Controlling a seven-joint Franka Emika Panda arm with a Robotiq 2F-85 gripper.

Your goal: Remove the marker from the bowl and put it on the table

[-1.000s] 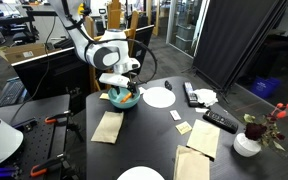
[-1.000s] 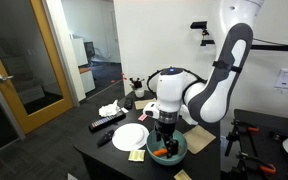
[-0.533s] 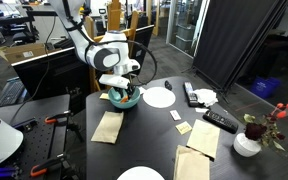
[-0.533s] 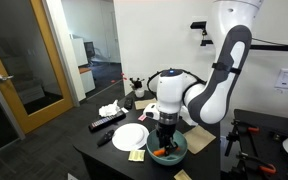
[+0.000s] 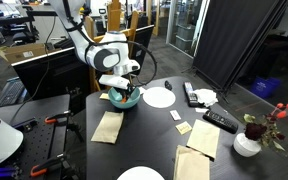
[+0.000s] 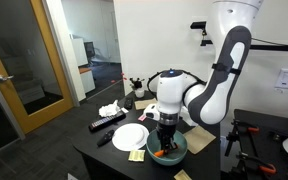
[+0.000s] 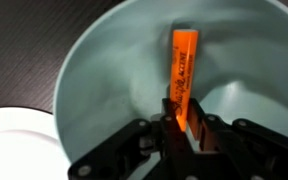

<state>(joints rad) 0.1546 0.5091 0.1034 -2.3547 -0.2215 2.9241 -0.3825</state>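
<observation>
The orange marker (image 7: 183, 70) lies inside the light-teal bowl (image 7: 94, 90), its far end pointing toward the bowl's rim. My gripper (image 7: 181, 122) reaches down into the bowl and its two black fingers are shut on the marker's near end. In both exterior views the gripper (image 5: 123, 92) (image 6: 165, 142) hangs inside the bowl (image 5: 124, 100) (image 6: 176, 150), which sits on the dark table (image 5: 154, 125). A bit of orange marker (image 6: 160, 152) shows at the bowl's near side.
A white plate (image 7: 9, 140) (image 6: 130, 137) (image 5: 159, 97) lies right beside the bowl. Tan napkins (image 5: 108, 126), black remotes (image 5: 220, 120), another plate (image 5: 141, 174) and a white vase with flowers (image 5: 248, 143) are spread over the table.
The gripper's fingers have come together on the marker inside the bowl. The arm has moved down slightly.
</observation>
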